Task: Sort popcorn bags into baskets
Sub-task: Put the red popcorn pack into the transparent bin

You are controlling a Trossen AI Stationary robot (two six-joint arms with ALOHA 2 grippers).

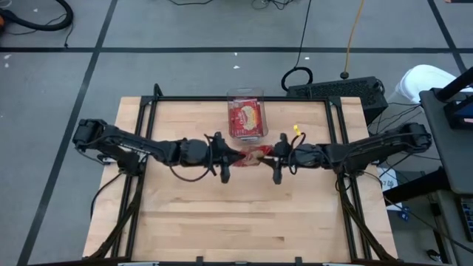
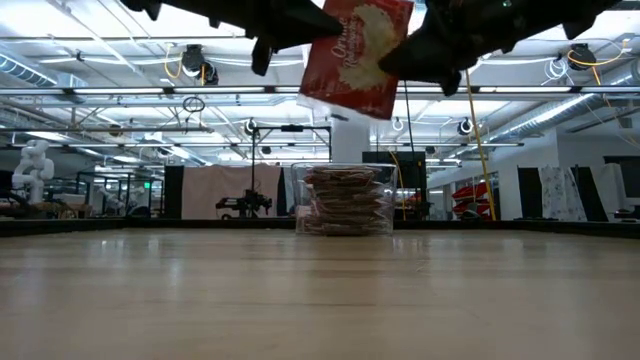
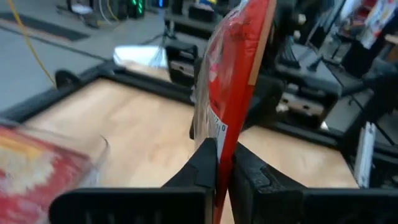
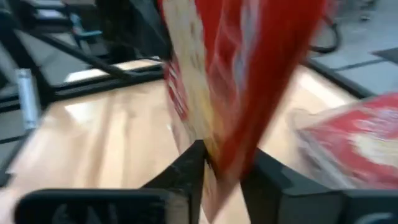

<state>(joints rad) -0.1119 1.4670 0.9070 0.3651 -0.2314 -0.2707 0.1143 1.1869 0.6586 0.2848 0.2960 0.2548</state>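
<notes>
Popcorn bag [image 1: 255, 155] held in mid-air between my two arms, over the middle of the wooden table [image 1: 222, 214]. The left gripper [image 1: 225, 157] comes in from the left side and the right gripper [image 1: 277, 157] from the right, and they meet at the packet just in front of the clear basket [image 1: 246, 118].

In the left wrist view the two dark fingers [image 3: 205, 165] are clenched on the lower edge of the red packet, which stands on edge between them. In the right wrist view the right fingers [image 4: 186, 165] sit either side of the same packet and look pinched onto it too, though the packet is blurred there.

From table height the packet [image 2: 355, 50] hangs tilted, well above the tabletop, with the left gripper at its upper left side and the right gripper lower down at its right side. Behind it the basket [image 2: 345, 200] stands on the table at the far side, already holding a stack of packets nearly up to its rim.

I judge the sorting to be close to finished: I can see no loose packets lying anywhere on the table, so this one looks like the last. What is left is to let go with the right gripper, carry it back over the basket with the left gripper alone, lay it flat on the stack and let go.
</notes>
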